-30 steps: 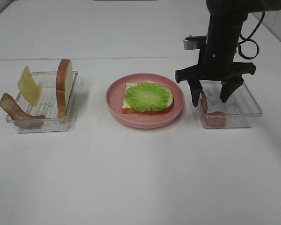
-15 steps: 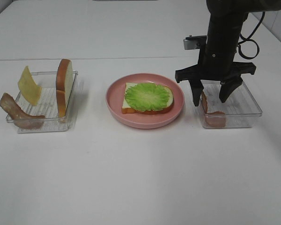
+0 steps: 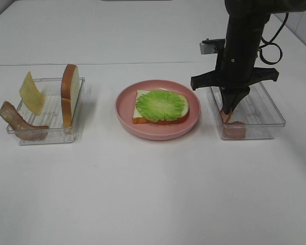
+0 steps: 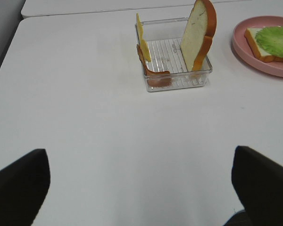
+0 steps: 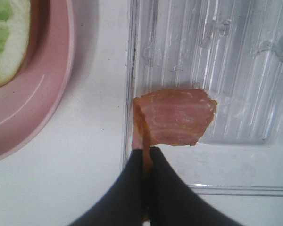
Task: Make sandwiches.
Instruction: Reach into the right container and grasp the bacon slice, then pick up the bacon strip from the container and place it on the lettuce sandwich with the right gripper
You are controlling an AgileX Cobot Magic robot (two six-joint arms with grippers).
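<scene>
The right gripper has its jaws pinched together on the edge of a bacon strip. The strip sits at the wall of the clear tray, just beside the pink plate. To do this well, the gripper should rise straight up until the strip clears the tray wall, then carry it level over the lettuce on the bread slice. The left gripper hangs wide apart above the table, near the other tray.
</scene>
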